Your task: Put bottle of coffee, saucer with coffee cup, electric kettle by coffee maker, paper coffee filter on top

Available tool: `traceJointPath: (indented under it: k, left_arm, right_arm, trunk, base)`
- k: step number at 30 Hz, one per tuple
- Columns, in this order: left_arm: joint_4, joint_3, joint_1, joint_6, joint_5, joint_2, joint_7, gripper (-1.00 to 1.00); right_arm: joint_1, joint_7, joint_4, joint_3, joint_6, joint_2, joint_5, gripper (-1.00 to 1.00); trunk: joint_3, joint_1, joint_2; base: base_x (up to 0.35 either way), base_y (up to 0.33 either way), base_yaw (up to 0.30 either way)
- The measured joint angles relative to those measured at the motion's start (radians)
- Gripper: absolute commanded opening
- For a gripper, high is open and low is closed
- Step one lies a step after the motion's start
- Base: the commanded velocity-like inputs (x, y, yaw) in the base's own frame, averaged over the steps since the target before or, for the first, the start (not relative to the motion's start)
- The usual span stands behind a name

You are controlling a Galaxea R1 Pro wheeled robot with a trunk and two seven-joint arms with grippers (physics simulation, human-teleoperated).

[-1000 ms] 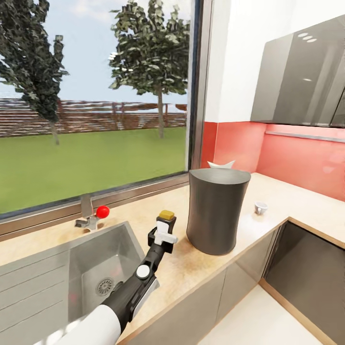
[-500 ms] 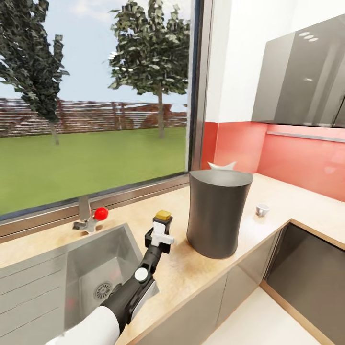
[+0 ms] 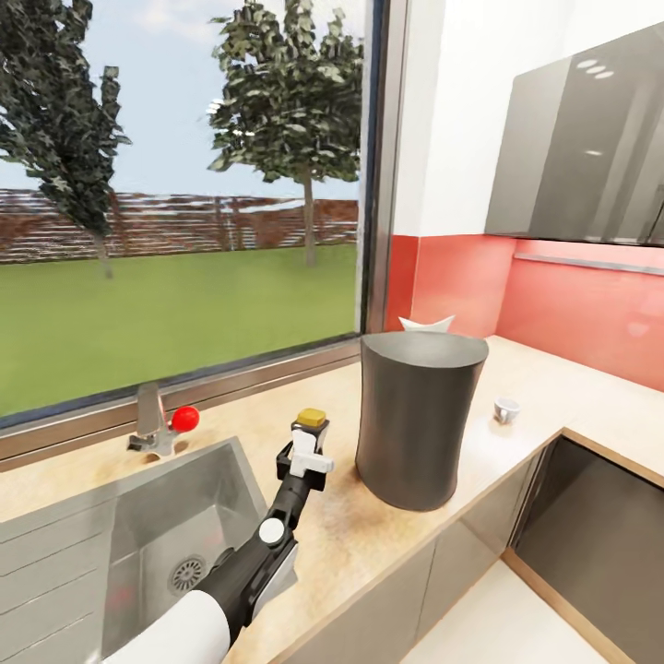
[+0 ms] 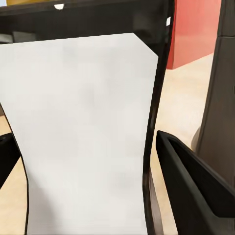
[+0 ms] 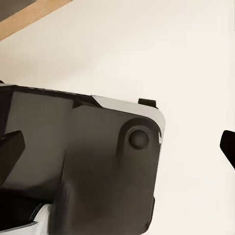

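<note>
Left pincer (image 3: 309,449) clamps coffee bottle (image 3: 312,426) upright (yellow cap up); coffee maker (image 3: 420,420) just right, above counter (image 3: 369,516).

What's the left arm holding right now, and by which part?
The left gripper holds the yellow-capped, white-labelled coffee bottle, jaws around its body below the cap.

The dark, upright coffee maker (image 3: 411,420) stands on the worktop (image 3: 544,387). A white filter (image 3: 425,323) peeks up behind its top. The yellow-capped bottle (image 3: 311,427) stands just left of it, and a small white cup (image 3: 505,409) sits to its right.
</note>
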Motion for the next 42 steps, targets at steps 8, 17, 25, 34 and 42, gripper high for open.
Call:
traceJointPath:
  k: [8,17,25,34,42]
  left_arm:
    - [0.000,0.000,0.000,0.000,0.000,0.001,0.000,-1.00]
    - [0.029,0.001,0.000,0.000,0.000,0.000,0.000,-1.00]
    - [0.035,0.000,0.000,0.000,0.001,-0.001,0.000,-1.00]
    - [0.030,0.001,0.000,0.000,0.001,-0.001,0.030,-1.00]
    - [0.021,-0.003,0.014,-0.033,-0.001,-0.001,0.036,-1.00]
  right_arm:
    - [0.000,0.000,-0.001,0.004,0.000,0.002,0.001,1.00]
    - [0.000,0.000,-0.001,0.006,0.000,0.002,0.002,1.00]
    - [0.000,0.001,-0.004,0.003,0.000,0.002,0.002,1.00]
    - [0.000,0.000,-0.002,0.003,0.000,0.002,0.002,1.00]
    - [0.000,0.000,-0.001,-0.001,0.001,0.002,0.000,1.00]
  trunk:
    - [0.000,0.000,0.000]
    - [0.000,0.000,0.000]
    - [0.000,0.000,0.000]
    - [0.000,0.000,0.000]
    - [-0.012,0.015,-0.028]
  base:
    - [0.034,-0.021,0.000]
    - [0.097,-0.058,0.000]
    - [0.188,-0.135,0.000]
    - [0.032,-0.017,0.000]
    - [0.000,0.000,0.000]
